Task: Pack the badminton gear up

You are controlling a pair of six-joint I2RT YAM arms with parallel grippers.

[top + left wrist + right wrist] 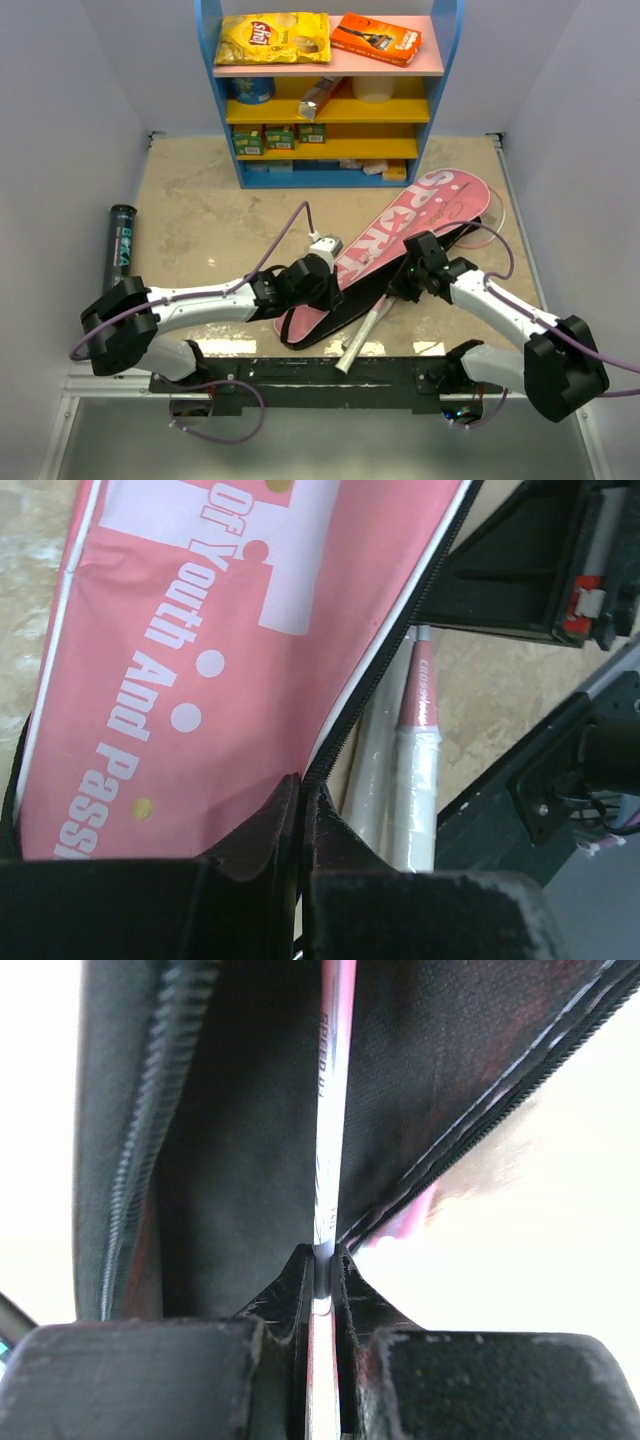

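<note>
Across your desk the pink bag lies unzipped at the middle, black tube well apart by the left wall, racket with its shaft running into the bag's mouth, your left gripper clamped on the bag's zip edge, your right gripper pinched tight on the racket's shaft

Pink cloth bag, glossy racket shaft, glossy stone-look table

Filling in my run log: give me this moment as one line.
left pincer: shut on pink bag edge | right pincer: shut on racket shaft | handles: sticking out of bag | black tube: not in bag
</note>
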